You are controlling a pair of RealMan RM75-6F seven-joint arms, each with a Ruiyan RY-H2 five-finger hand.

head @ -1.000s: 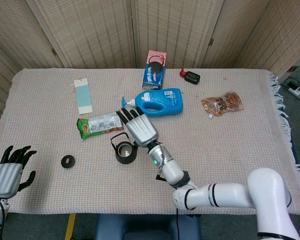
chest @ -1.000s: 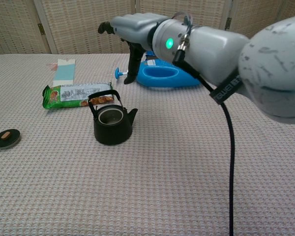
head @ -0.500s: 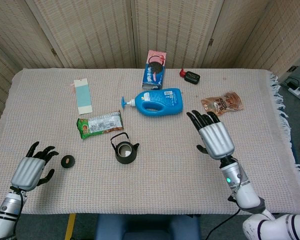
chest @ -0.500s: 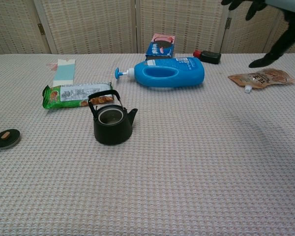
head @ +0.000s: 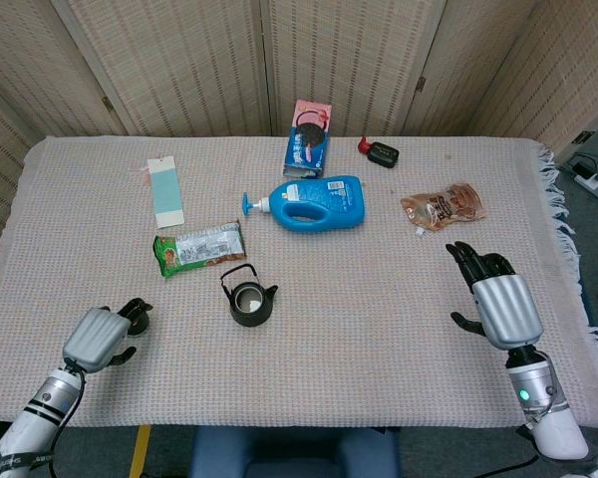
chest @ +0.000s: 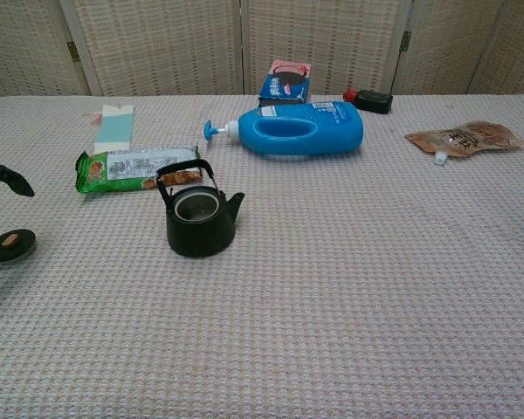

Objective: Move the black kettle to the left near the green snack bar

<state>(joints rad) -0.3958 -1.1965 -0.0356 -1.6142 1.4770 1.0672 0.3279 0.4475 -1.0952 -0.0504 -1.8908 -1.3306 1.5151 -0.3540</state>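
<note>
Head view gave me both robot hands: left robot hand (head: 100,337) curled, empty; right robot hand (head: 497,301) spread, empty. Chest view showed only left fingertips (chest: 7,177), at nine o'clock from black kettle (chest: 200,219).

Kettle (head: 249,299) just before snack bar (head: 199,247); lid (chest: 10,244) left; bottle (head: 309,202) behind.

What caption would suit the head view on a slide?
Black kettle sits just below the green snack bar, both hands, left and right, away from it.
</note>
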